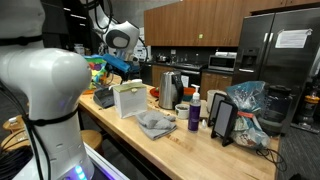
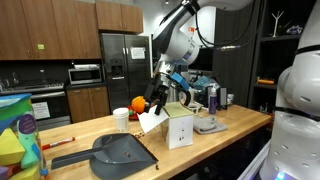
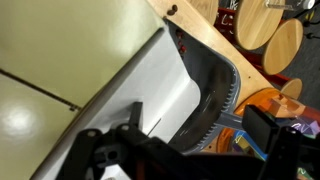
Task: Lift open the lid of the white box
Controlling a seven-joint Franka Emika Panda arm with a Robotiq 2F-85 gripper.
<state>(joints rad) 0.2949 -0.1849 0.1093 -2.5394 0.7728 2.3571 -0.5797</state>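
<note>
Partly done, by the look of it: lid (image 2: 150, 121) of the white box (image 2: 180, 130), just beside the grey dustpan (image 2: 118, 152), tilted up (not yet fully back). Gripper (image 2: 156, 103) at the lid's raised edge, fingers spread apart. Remaining: swinging it wide open.

Dustpan (image 2: 122, 152), grey cloth (image 1: 155, 124), purple bottle (image 1: 194, 116), kettle (image 1: 168, 90)
</note>
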